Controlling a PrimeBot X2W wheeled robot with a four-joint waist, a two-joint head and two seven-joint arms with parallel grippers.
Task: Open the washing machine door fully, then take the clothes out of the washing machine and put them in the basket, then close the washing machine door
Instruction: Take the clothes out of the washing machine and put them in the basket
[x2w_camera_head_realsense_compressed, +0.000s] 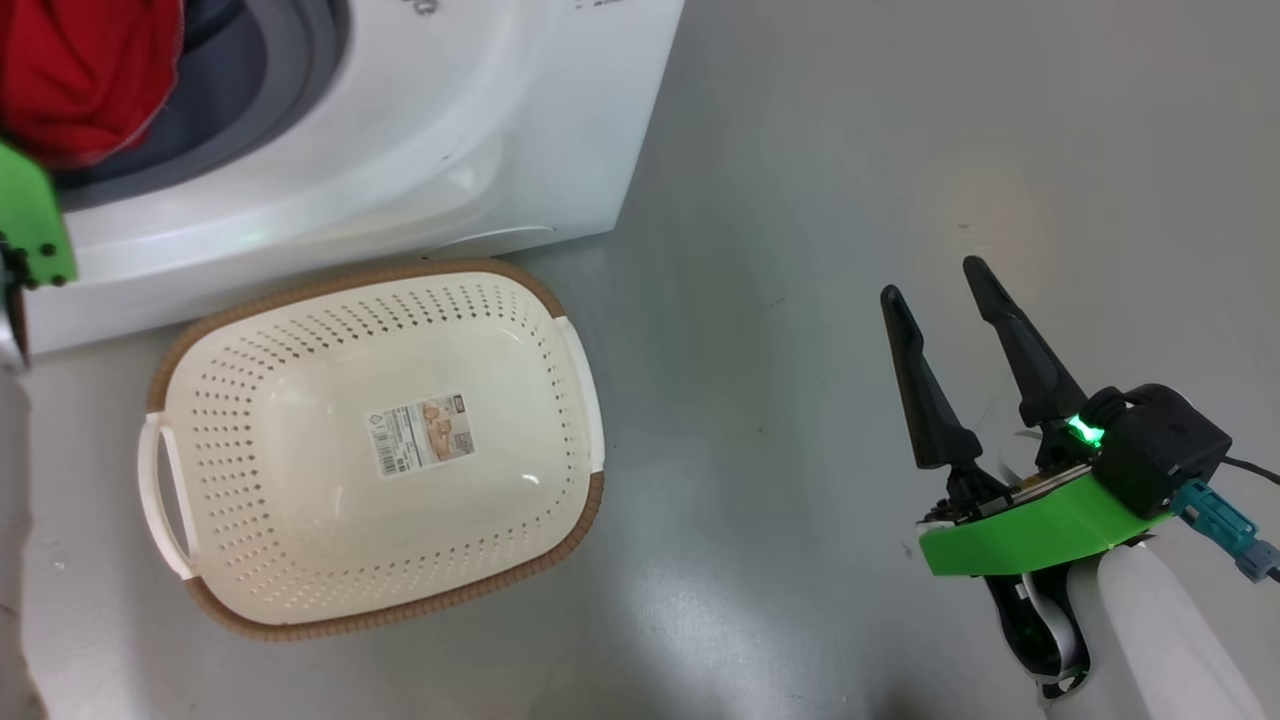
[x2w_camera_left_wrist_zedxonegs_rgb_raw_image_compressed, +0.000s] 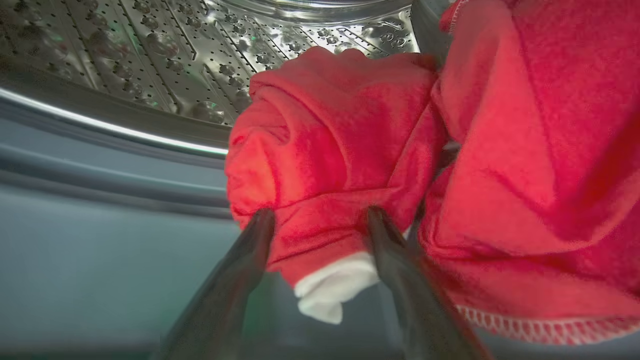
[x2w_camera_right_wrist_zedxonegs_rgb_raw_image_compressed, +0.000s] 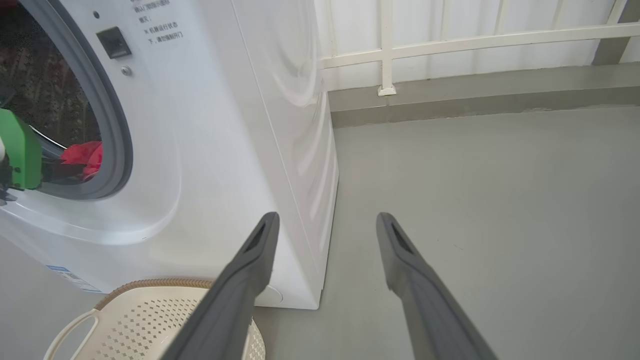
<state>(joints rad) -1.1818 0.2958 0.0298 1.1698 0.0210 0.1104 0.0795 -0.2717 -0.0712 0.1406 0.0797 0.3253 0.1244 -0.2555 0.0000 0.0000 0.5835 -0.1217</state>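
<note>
Fingers of left gripper apart, astride the clothes (red cuff fold); I'd advance deeper, then pinch thick fabric, not trim.

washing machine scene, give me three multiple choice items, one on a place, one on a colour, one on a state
1. The basket stands
a) on the floor in front of the washing machine
b) inside the drum
c) on top of the washing machine

2. The clothes are mostly
a) blue
b) yellow
c) red

3. The right claw is
a) shut on a sleeve
b) open and empty
c) shut on the basket handle

Answers:
1 a: the head view shows it on the floor against the machine's front.
2 c: the left wrist view shows red fabric with one white cuff.
3 b: it stands spread over bare floor with nothing in it.
</note>
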